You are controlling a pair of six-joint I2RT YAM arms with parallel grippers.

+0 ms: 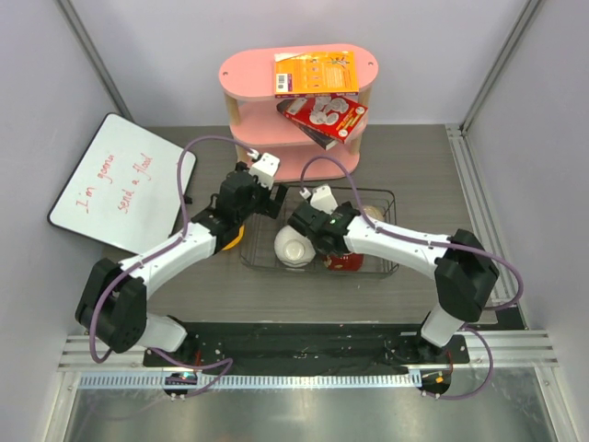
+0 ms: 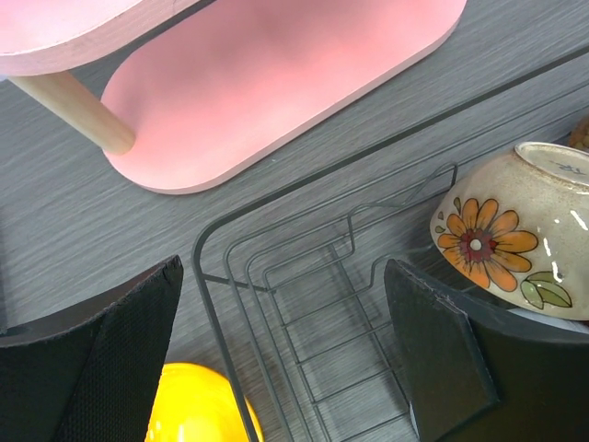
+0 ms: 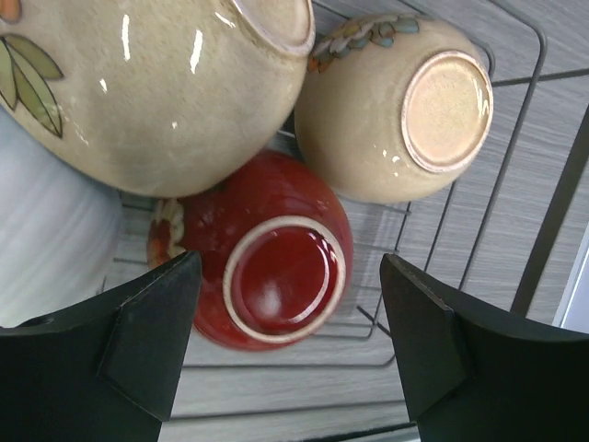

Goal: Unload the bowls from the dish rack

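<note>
Though half-hidden overhead, red bowl upturned at right wrist | left pincer, right pincer spread

Bright, even light; soft shadows.

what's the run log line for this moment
left tool open by yellow bowl | right tool open over upturned red bowl in dish rack

Grey table, dish rack, pink shelf, whiteboard, yellow bowl
</note>
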